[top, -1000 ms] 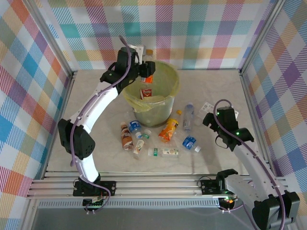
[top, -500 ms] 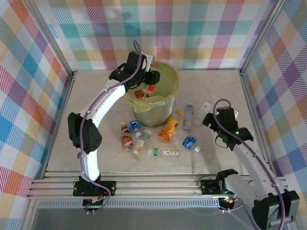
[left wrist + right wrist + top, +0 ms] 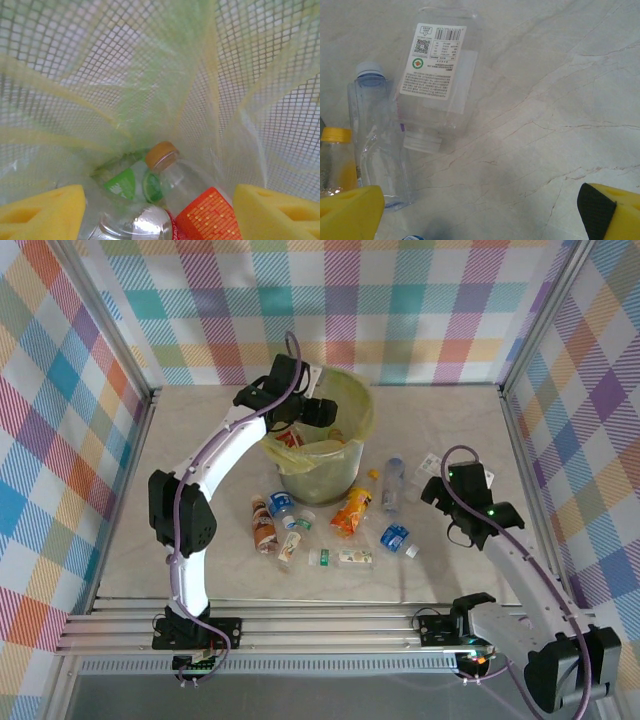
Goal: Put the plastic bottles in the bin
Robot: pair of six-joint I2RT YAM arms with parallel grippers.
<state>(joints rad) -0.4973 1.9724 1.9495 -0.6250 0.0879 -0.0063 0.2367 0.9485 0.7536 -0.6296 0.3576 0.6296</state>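
- Overhead, we see the left end effector poised above the mouth of the bin, so that anything let go there would fall inside the yellow-green liner.
- Its yellow pads stand spread apart and pinch nothing. A red-labelled bottle lies below and between them, next to an orange-capped bottle, both low in the bin.
- The right end effector hovers over the table, its pads spread wide and empty. It faces a flat clear bottle and a blue-capped clear bottle, which lie side by side.
- We judge this pose to be readiness for the next pick: several bottles, among them an orange bottle, lie on the table just in front of the bin.
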